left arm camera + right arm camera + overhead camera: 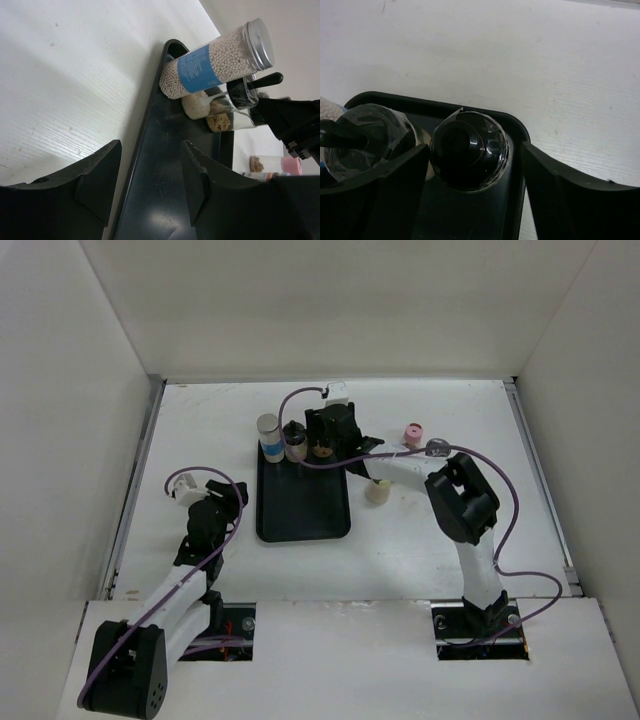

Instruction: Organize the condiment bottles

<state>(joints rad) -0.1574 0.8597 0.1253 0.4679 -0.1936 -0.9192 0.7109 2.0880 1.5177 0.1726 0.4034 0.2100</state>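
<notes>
My right gripper (474, 150) stood wide around the black-capped jar (467, 142), one jaw just beside the cap, the other clear of it, gripping nothing. That jar sat upright in the tray's (516, 125) far corner, just beside its neighbour (365, 137). The risk, as I judged it, was that a crooked lift could catch a jaw on the glossy round cap and knock the jar into the next. Smooth film-wrapped cylinders would slide easily on slick black plastic. My left gripper (150, 150) hung wide and empty just left of the tray. A pink jar (412, 432) and a cream jar (378, 490) stood on the matte white bench (200, 420).
</notes>
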